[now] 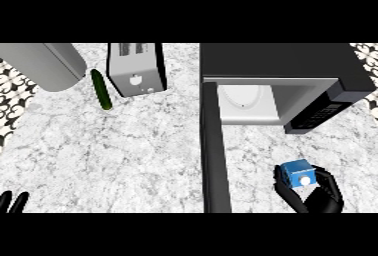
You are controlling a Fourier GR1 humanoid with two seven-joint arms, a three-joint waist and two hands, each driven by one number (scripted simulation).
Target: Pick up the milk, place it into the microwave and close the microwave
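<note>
A small blue milk carton [300,174] with a white cap sits in my right hand [317,196], whose black fingers and thumb curl round it, low at the right of the head view. The microwave [295,65] stands at the back right with its cavity [247,102] showing a white turntable. Its dark door [212,150] swings out toward me, seen edge-on, just left of the carton. My left hand [12,202] shows only as fingertips at the lower left edge, fingers up and resting.
A silver toaster [135,67] stands at the back centre. A green cucumber [101,89] lies to its left. A grey rounded appliance [40,62] fills the back left corner. The marble counter [111,155] spreads across the left and middle.
</note>
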